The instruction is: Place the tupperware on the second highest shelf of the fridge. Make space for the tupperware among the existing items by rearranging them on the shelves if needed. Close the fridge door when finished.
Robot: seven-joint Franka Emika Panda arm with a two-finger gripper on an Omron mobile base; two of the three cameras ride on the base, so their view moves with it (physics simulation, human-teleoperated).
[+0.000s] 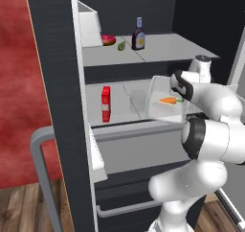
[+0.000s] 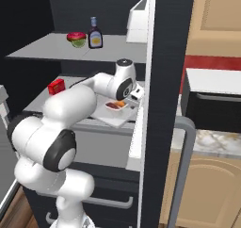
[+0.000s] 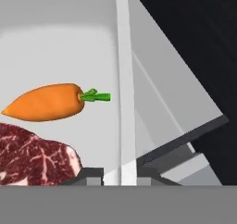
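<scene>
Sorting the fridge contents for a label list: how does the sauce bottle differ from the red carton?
The sauce bottle is dark brown, rounded, with a narrow neck; the red carton is bright red and boxy. The sauce bottle stands on the upper shelf beside a donut; the red carton stands alone on the shelf below, left of the tupperware. Both stand upright.

Arm extended forward; tool [image 3: 120,174] clamped on rim.

Shelf [image 1: 119,112]: carton [image 1: 105,103], tupperware [image 1: 165,104]
</scene>
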